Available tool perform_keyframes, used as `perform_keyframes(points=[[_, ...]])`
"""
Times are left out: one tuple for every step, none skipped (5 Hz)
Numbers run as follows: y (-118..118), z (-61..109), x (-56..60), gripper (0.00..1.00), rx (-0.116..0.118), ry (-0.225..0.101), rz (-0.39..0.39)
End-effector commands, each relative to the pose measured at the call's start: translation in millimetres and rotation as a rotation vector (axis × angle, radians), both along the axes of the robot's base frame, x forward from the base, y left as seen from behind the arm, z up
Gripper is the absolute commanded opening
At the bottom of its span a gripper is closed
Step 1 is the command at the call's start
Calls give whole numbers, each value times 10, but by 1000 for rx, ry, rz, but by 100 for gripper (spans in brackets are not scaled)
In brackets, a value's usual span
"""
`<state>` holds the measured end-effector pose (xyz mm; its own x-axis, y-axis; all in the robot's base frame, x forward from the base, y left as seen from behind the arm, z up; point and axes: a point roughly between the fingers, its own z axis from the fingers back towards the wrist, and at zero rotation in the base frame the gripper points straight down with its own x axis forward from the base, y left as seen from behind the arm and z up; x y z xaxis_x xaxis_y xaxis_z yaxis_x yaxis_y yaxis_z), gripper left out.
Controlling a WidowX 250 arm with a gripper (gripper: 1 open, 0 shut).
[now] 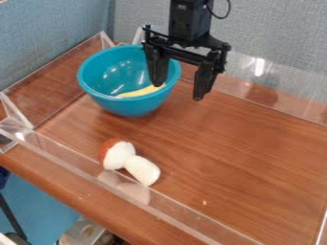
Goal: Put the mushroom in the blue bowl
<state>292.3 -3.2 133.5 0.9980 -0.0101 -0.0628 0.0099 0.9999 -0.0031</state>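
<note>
The mushroom (129,162) lies on its side on the wooden table near the front clear wall, orange-red cap to the left, white stem to the right. The blue bowl (106,88) stands at the back left with a yellow curved piece (137,91) inside it. My gripper (179,81) hangs pointing down at the bowl's right rim, well behind the mushroom. Its black fingers (202,81) stand wide open with nothing between them.
Low clear plastic walls (76,158) ring the wooden table top (243,153). A blue-grey fabric panel (52,33) stands behind the bowl. The front table edge drops off at the lower left.
</note>
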Motion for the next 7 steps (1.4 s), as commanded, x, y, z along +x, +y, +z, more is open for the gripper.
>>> perform_keyframes(points=[[51, -61, -57, 100, 8, 25, 110], [179, -83, -182, 100, 16, 34, 278], [302, -56, -424, 100, 15, 8, 492], [376, -103, -593, 100, 6, 1, 686], [397, -295, -672, 100, -5, 12, 751], [395, -501, -701, 100, -7, 21, 758], [493, -606, -748, 100, 4, 28, 811]])
